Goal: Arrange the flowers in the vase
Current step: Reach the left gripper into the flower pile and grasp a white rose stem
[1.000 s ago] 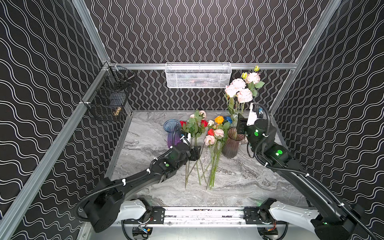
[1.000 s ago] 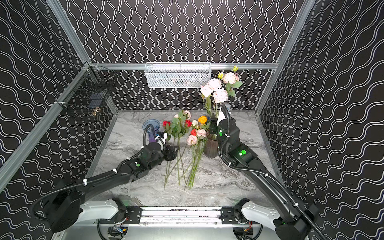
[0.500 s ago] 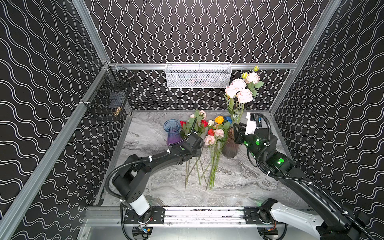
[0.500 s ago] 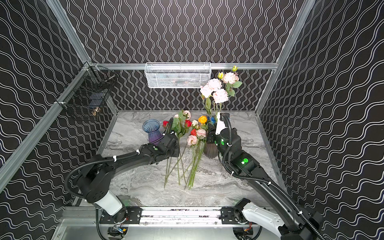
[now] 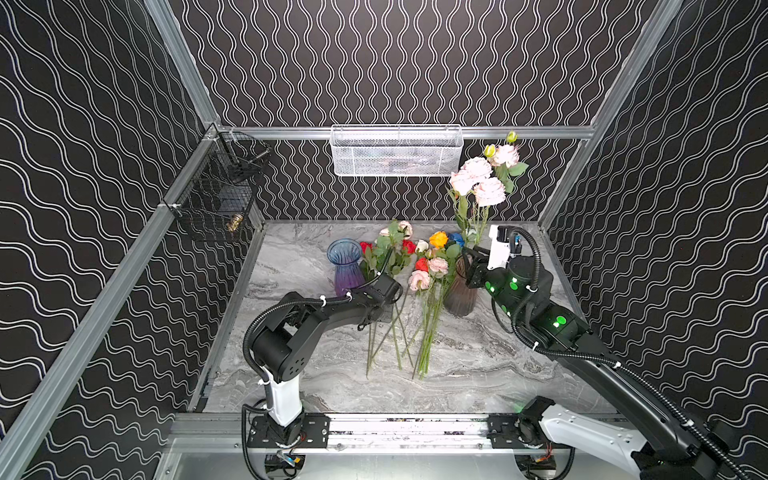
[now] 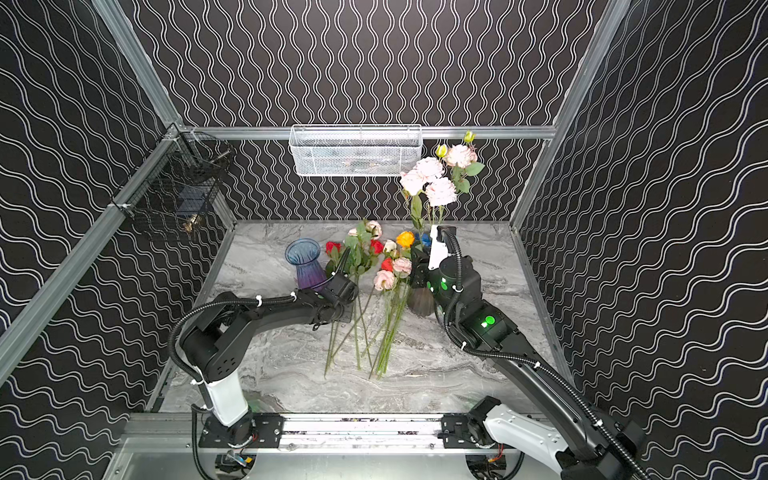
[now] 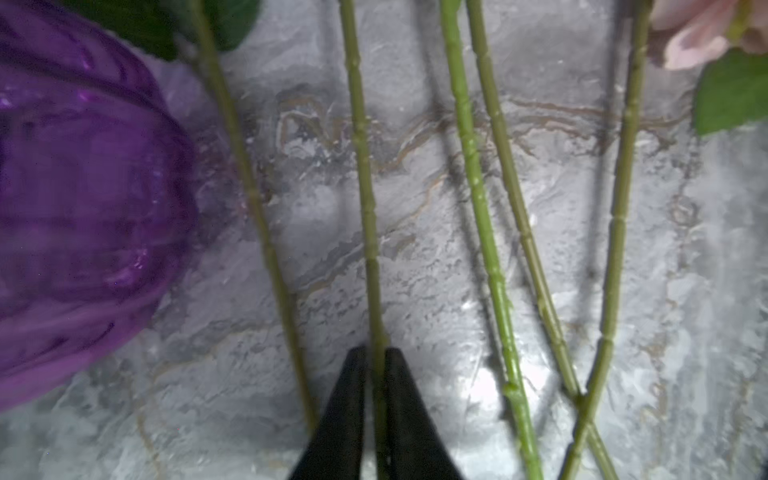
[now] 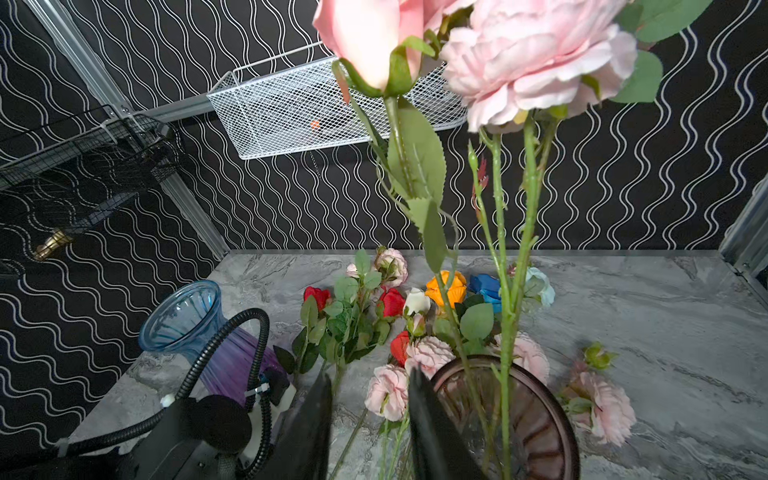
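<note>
Beside the brown vase [image 5: 459, 297], loose flowers [image 5: 419, 280] lie on the marble tabletop [image 5: 478, 365], stem ends nearest, heads toward the patterned back wall [image 5: 415, 62]. The left gripper [image 7: 376, 361], arm stretched low, pinches one stem [image 7: 365, 187]. The right gripper [image 8: 370, 386] sits empty at the vase's rim, jaws parted. Pink blooms [image 5: 478, 183] stand upright inside the vase.

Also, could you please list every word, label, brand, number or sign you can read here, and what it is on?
None can be read.
The purple vase and the brown vase bear no label.
The right arm shows only green lights, no lettering.
The contents of the white mesh basket and the black wire basket are too blurred to tell.
</note>
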Motion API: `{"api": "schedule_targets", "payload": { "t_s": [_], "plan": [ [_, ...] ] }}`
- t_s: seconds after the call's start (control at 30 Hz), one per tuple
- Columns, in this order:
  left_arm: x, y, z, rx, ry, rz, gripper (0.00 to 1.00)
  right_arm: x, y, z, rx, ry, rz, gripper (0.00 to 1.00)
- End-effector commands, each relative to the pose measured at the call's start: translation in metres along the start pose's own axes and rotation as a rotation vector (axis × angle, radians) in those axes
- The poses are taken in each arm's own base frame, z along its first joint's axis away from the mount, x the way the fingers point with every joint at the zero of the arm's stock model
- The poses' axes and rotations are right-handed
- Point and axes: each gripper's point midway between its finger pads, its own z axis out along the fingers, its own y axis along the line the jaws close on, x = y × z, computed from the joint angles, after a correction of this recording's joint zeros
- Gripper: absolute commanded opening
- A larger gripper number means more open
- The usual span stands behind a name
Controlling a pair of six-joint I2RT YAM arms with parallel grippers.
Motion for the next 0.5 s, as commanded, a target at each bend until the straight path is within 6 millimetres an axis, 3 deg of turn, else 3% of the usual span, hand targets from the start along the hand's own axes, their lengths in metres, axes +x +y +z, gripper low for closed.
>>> {"api": "schedule_targets", "payload": {
  "t_s": [0.0,0.13,0.17,0.47],
  "plan": [
    [-0.005,-0.007,-0.011,0.056,-0.017,-0.004,0.00,-0.008,0.002,-0.002,-0.008,-0.030,0.027,0.33],
    [-0.024,-0.010,-0.041,0.102,-0.087,-0.034,0.00,-0.012,0.003,-0.005,-0.017,-0.042,0.037,0.33],
    [-0.029,-0.011,-0.050,0.117,-0.108,-0.046,0.00,0.000,0.000,-0.003,-0.010,-0.020,0.030,0.33],
    [-0.060,-0.014,-0.112,0.219,-0.239,-0.117,0.00,-0.005,0.000,-0.007,-0.014,-0.034,0.036,0.32]
  ]
}}
